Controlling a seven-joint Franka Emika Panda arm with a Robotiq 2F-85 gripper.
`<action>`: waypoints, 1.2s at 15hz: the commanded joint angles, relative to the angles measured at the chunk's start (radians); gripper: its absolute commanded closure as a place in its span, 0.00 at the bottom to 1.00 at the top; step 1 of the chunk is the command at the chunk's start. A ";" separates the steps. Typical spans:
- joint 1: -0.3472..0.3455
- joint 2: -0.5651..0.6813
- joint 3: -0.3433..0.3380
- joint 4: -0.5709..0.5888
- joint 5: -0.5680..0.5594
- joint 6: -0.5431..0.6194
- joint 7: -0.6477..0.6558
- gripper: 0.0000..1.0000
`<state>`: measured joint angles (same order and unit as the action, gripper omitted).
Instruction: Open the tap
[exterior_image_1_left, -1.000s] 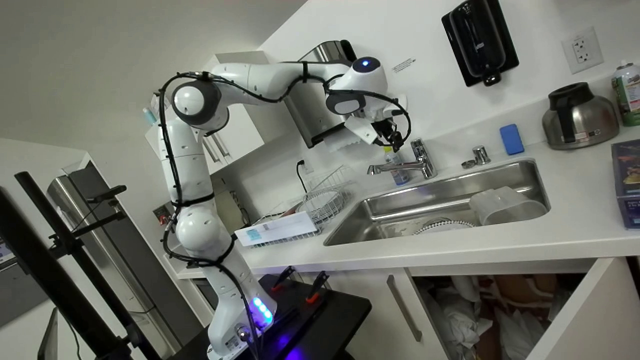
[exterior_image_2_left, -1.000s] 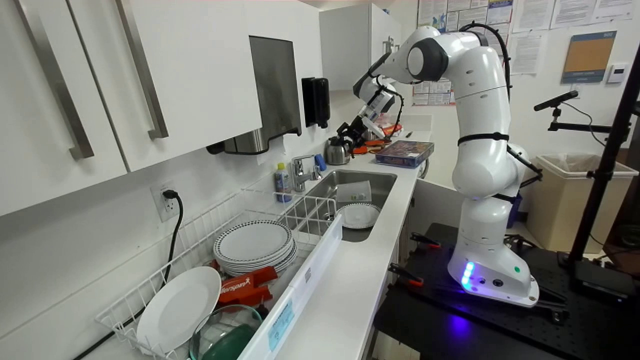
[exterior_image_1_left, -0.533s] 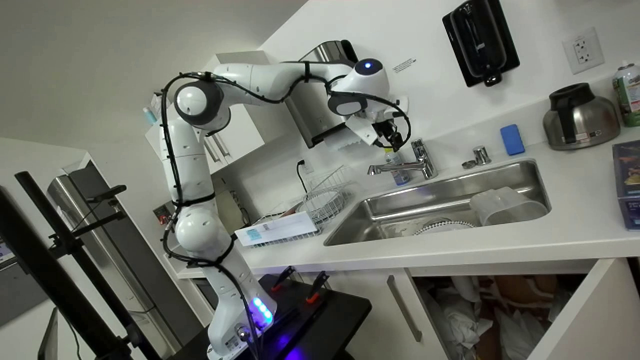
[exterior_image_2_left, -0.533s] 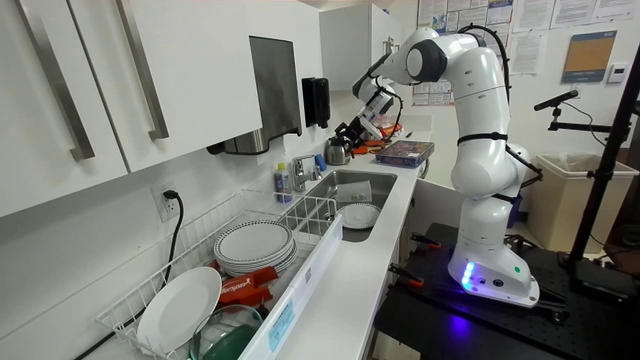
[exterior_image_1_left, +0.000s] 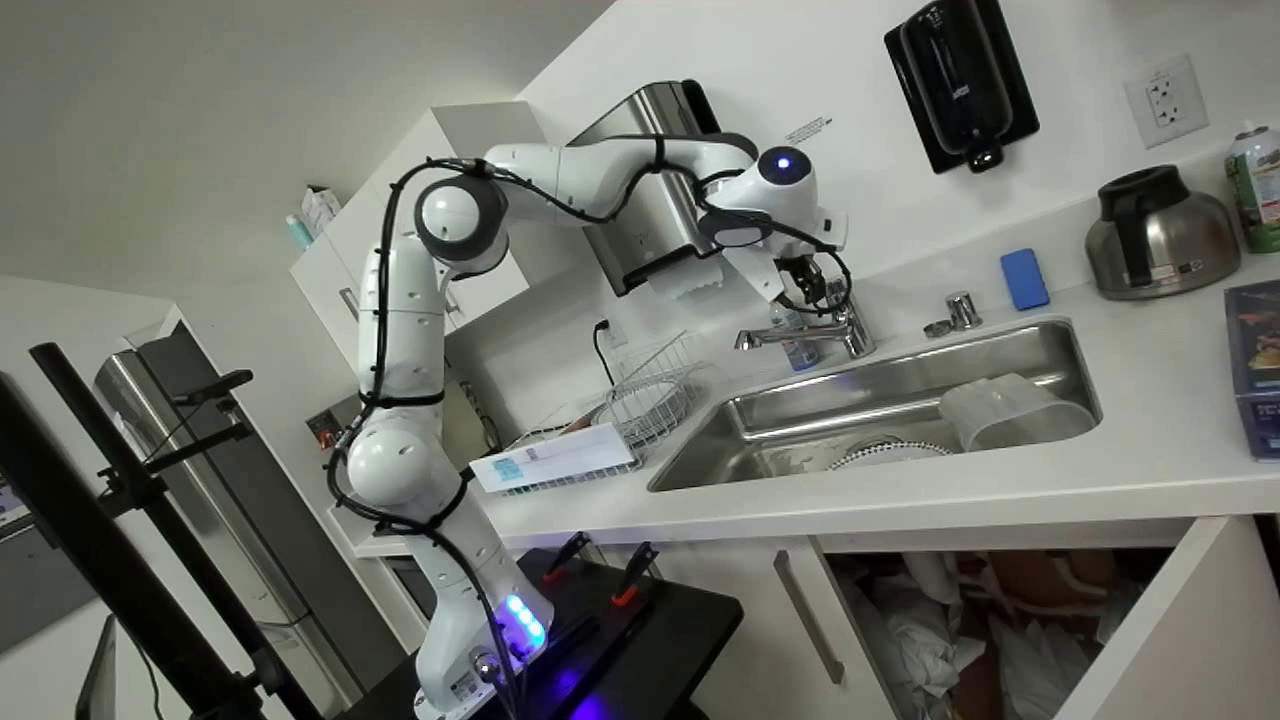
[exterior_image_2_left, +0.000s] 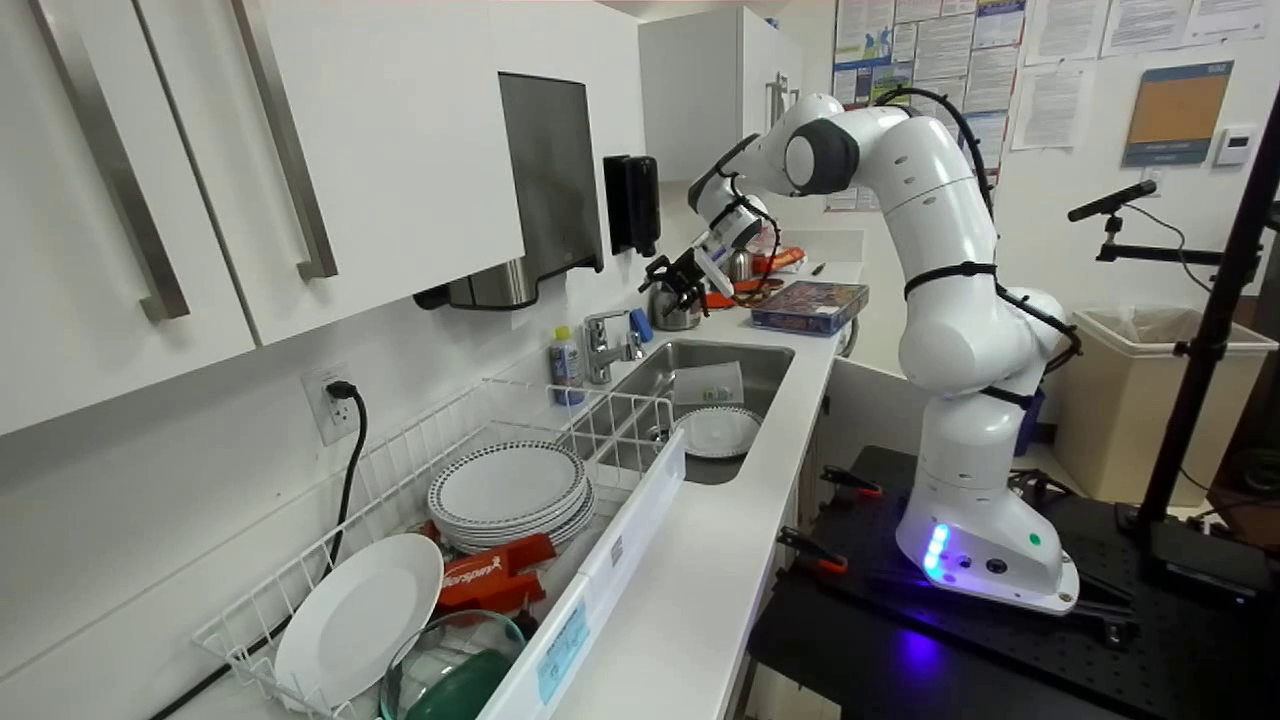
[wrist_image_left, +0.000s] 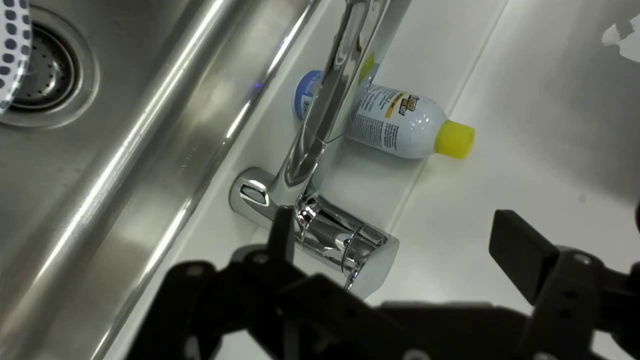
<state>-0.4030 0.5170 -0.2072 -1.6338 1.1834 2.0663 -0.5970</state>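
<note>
Fingers (wrist_image_left: 522, 250) are wide apart, tap (wrist_image_left: 310, 155) handle (wrist_image_left: 372, 257) showing between them, so I'd pinch its top end (shiny chrome, probably slippery and stiff-ish).

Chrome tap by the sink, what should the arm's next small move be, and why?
Probably ease the open pincer toward the tap handle, centring it between the fingers. In the wrist view the handle appears between them, but nearer the finger at picture left; an exterior view shows a gap between pincer and tap.

wrist: close above tap (wrist_image_left: 306, 152) | exterior, farther: facing wall (exterior_image_1_left: 870, 190); along counter (exterior_image_2_left: 690, 570) | shared: sink (exterior_image_1_left: 840, 395)
</note>
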 joint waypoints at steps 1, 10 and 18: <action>-0.041 0.124 0.042 0.167 0.064 -0.046 0.023 0.00; -0.024 0.207 0.059 0.251 0.060 0.012 0.055 0.00; -0.015 0.243 0.088 0.275 0.144 0.109 0.057 0.00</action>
<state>-0.4196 0.7389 -0.1393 -1.3828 1.2922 2.1249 -0.5445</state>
